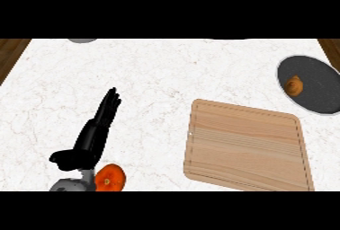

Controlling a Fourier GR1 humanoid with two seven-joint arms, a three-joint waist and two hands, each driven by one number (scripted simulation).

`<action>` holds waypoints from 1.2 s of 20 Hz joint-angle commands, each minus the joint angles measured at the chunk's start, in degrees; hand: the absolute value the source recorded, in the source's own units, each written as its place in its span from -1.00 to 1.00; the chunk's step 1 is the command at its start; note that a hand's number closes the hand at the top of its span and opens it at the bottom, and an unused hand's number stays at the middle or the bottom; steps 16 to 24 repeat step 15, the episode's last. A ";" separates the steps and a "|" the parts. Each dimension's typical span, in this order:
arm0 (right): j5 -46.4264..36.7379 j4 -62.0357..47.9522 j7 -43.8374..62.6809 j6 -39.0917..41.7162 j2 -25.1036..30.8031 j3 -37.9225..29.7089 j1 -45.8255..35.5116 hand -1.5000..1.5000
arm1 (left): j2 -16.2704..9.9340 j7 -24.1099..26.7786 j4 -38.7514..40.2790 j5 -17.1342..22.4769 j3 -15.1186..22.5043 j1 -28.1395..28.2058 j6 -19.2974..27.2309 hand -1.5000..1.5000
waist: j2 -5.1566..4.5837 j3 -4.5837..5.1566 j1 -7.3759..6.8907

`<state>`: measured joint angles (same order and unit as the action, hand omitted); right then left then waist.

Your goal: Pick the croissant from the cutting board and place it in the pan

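Head view of a white, faintly veined marble worktop (166, 72) with dark wood showing at its upper left and upper right corners. At the lower left, the left robot hand (93, 134) rises from its grey forearm with straight black fingers pointing up the view and the thumb set out to the left; it holds nothing and touches nothing. Just beside the wrist, at the lower edge, lies a round orange object (109, 177) with a small dark centre (its kind cannot be told). A grey rounded shape (82, 40) is cut off by the upper edge at the left. The right robot hand shows nowhere.

Between the left robot hand and the pan lies the wooden cutting board (247, 146), a pale rectangle with rounded corners and a thin groove near its rim, set slightly askew on the right half of the worktop. Its surface carries nothing.

The croissant (295, 85) appears as a small golden-brown lump, darker along one side, rounded and compact (its curved ends are too small to make out). It rests inside the pan (319, 85), toward the pan's left part, well apart from the left robot hand and beyond the upper right corner of the cutting board.

The pan is a dark round vessel with a light grey rim, lying at the right edge of the worktop and partly cut off by the view's border. The croissant is its only visible content.
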<state>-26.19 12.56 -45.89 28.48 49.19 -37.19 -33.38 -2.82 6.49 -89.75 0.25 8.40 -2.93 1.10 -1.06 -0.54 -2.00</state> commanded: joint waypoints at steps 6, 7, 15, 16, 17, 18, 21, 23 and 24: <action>0.47 -0.05 -9.28 5.48 -0.26 1.47 2.66 -1.00 | 0.40 -0.08 -0.88 0.03 0.40 0.50 -0.06 0.00 | -0.06 -0.06 -0.56; -0.14 0.17 -8.75 6.88 0.99 2.37 2.28 -1.00 | 2.00 0.77 1.44 -1.05 1.30 -0.92 1.01 0.00 | -0.24 -0.04 -0.12; 0.74 1.35 -11.60 1.49 1.56 2.94 2.72 -1.00 | -1.13 -0.49 0.58 1.15 -1.45 -0.87 -1.59 0.00 | -0.08 0.03 -0.35; 0.74 1.35 -11.60 1.49 1.56 2.94 2.72 -1.00 | -1.13 -0.49 0.58 1.15 -1.45 -0.87 -1.59 0.00 | -0.08 0.03 -0.35; 0.74 1.35 -11.60 1.49 1.56 2.94 2.72 -1.00 | -1.13 -0.49 0.58 1.15 -1.45 -0.87 -1.59 0.00 | -0.08 0.03 -0.35; 0.74 1.35 -11.60 1.49 1.56 2.94 2.72 -1.00 | -1.13 -0.49 0.58 1.15 -1.45 -0.87 -1.59 0.00 | -0.08 0.03 -0.35; 0.74 1.35 -11.60 1.49 1.56 2.94 2.72 -1.00 | -1.13 -0.49 0.58 1.15 -1.45 -0.87 -1.59 0.00 | -0.08 0.03 -0.35; 0.74 1.35 -11.60 1.49 1.56 2.94 2.72 -1.00 | -1.13 -0.49 0.58 1.15 -1.45 -0.87 -1.59 0.00 | -0.08 0.03 -0.35; 0.74 1.35 -11.60 1.49 1.56 2.94 2.72 -1.00 | -1.13 -0.49 0.58 1.15 -1.45 -0.87 -1.59 0.00 | -0.08 0.03 -0.35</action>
